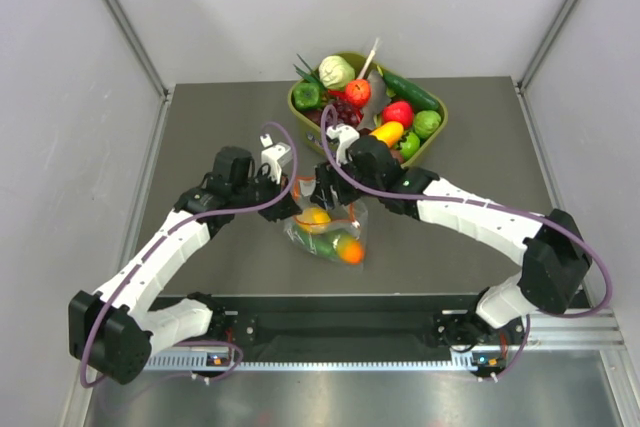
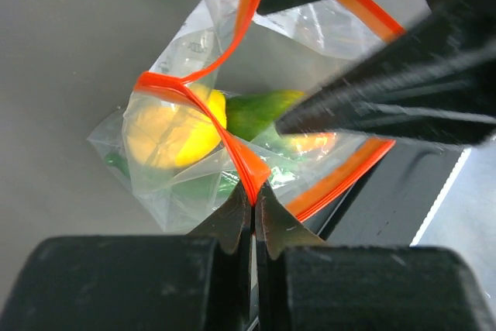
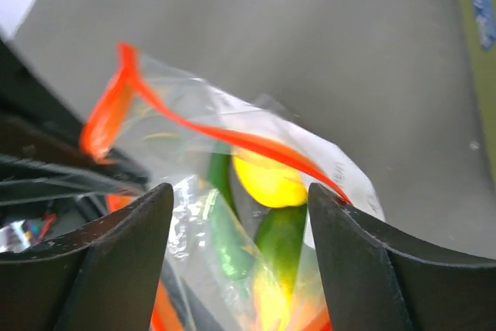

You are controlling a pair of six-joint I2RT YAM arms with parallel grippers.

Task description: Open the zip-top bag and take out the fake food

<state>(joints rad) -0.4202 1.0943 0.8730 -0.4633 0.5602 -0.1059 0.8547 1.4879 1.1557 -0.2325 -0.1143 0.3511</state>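
The zip-top bag (image 1: 325, 232) stands on the grey table between my two grippers, its orange-red zip strip parted at the top. Inside it are a yellow lemon (image 1: 316, 215), an orange-and-green fruit (image 1: 349, 250) and a green piece. My left gripper (image 2: 253, 195) is shut on one side of the zip strip (image 2: 246, 162) and also shows in the top view (image 1: 293, 192). My right gripper (image 3: 240, 190) is open, its jaws wide apart over the bag's mouth, with the lemon (image 3: 267, 180) and the green-ended fruit (image 3: 283, 238) between them. The red fruit is not visible in the bag.
An olive-green tub (image 1: 294, 99) stands behind the bag at the back of the table, filled with other toy food: a pale cabbage, purple grapes, red and green pieces. The table's front edge with a black rail (image 1: 340, 322) lies just in front of the bag.
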